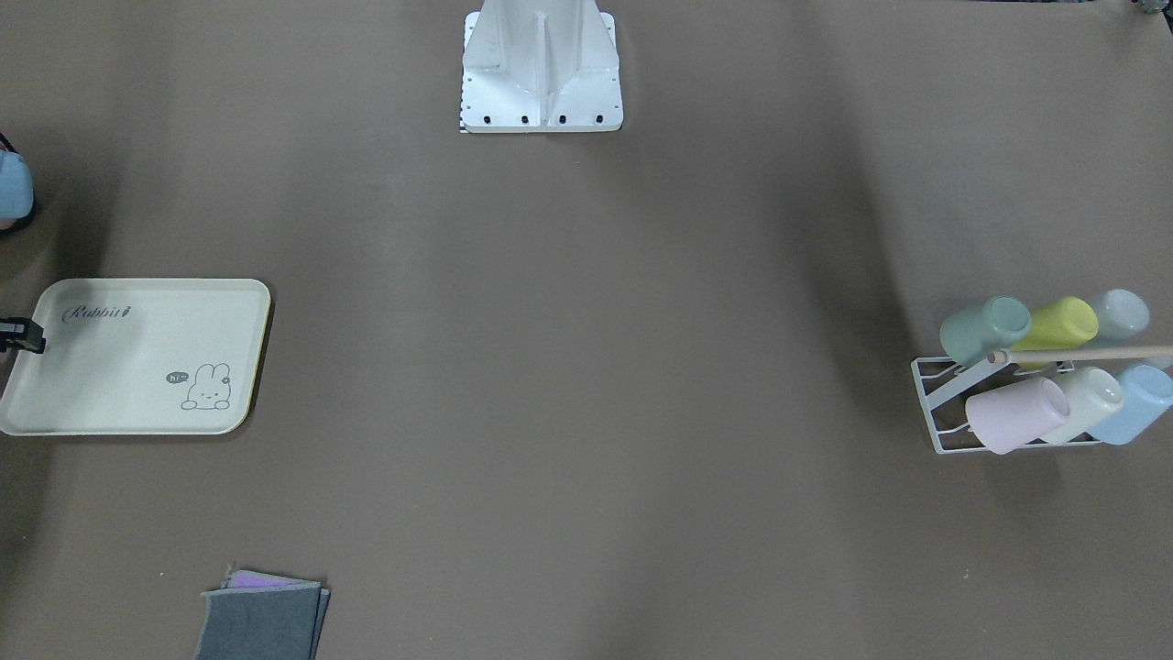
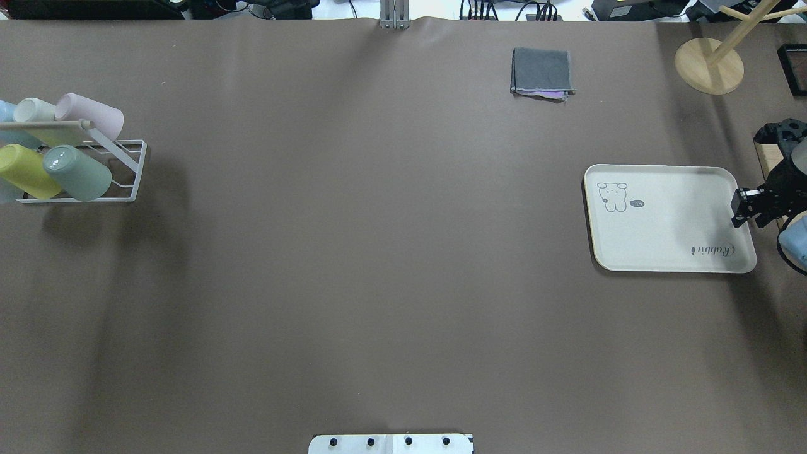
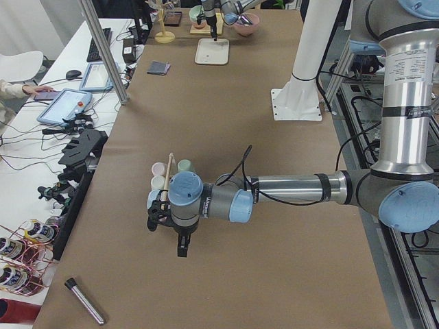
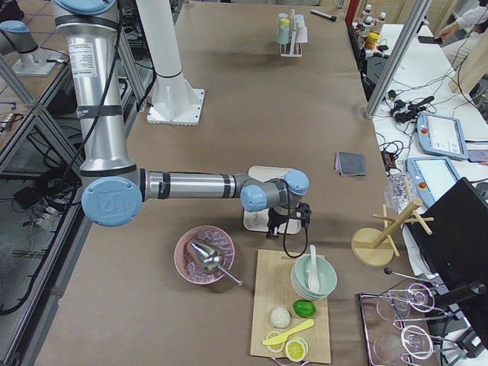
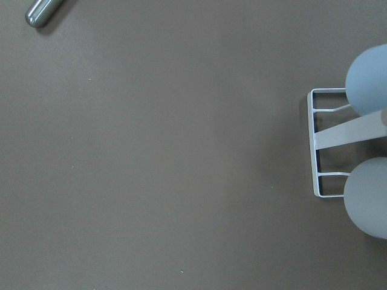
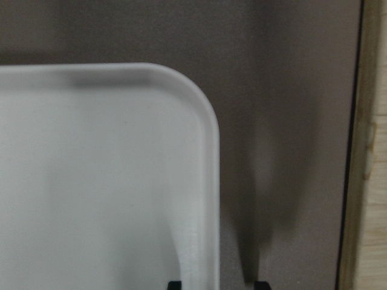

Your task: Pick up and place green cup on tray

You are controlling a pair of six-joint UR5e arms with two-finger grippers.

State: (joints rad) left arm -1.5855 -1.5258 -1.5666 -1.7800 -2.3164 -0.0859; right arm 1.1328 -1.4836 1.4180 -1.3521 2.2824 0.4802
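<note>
On the table (image 2: 378,265), the rack (image 2: 131,165) stands at the left end, cups in two rows on it; the near row's inner cup (image 2: 79,173) is towards the table's middle. The tray (image 2: 668,249) lies at the right end, folded cloths (image 2: 542,70) beyond it

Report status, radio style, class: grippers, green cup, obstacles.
Right gripper open over tray edge; left gripper near rack, state unclear. Green cup on rack, not gripped. Yellow cup close beside it.
</note>
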